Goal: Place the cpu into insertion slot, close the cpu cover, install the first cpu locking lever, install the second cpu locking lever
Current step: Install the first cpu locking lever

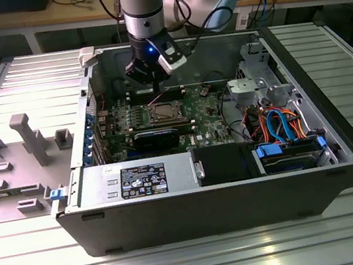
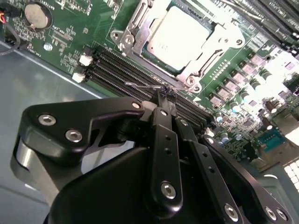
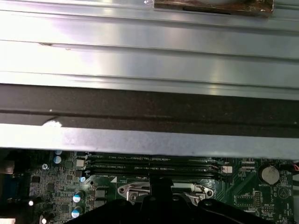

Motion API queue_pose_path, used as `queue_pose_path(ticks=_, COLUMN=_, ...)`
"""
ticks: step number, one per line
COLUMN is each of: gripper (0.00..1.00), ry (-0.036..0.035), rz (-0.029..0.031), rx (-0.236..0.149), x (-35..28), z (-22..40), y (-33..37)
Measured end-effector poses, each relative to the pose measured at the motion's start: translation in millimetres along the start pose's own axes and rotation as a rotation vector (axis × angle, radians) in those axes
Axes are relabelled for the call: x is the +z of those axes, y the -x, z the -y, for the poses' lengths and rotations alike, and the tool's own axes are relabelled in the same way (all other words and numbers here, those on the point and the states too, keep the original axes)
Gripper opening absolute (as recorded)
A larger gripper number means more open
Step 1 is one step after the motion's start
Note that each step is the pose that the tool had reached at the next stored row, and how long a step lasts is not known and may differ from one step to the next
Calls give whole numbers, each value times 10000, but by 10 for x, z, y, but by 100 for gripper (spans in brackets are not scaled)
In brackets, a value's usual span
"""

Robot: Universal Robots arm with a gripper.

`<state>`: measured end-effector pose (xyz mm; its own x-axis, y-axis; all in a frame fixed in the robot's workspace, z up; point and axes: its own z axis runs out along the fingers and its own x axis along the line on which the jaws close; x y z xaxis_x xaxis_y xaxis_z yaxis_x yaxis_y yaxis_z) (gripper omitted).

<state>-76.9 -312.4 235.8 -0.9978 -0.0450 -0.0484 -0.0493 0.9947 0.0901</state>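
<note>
Gripper (image 2: 163, 93) low inside the open computer case (image 1: 340, 147), fingers (image 2: 161, 135) drawn together, tips pinched at a thin wire locking lever (image 2: 140, 86) beside the socket.

The cpu (image 2: 180, 35) sits in the insertion slot (image 1: 162, 113); the cpu cover (image 2: 122, 39) lies flat over it, chip showing through the window.

Judgement: lever step in hand. To do it well, keep the tips on the wire, sweep it down flat and tuck it under its catch without scraping the memory slots (image 2: 121, 70) alongside.

Case contents, exterior view: green board (image 1: 194, 116) centre; drive bay with orange and blue cables (image 1: 283, 125) at 3 o'clock; power supply (image 1: 137, 179) at 6 o'clock.
</note>
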Motion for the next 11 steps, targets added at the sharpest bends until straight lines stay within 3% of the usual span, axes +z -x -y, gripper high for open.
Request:
queue_pose_path(ticks=2, gripper=11, ry=-248, rz=-11, rx=-13, x=13, z=-8, y=12)
queue_pose_path(ticks=11, gripper=11, ry=-255, rz=-13, rx=-14, x=55, z=-43, y=51)
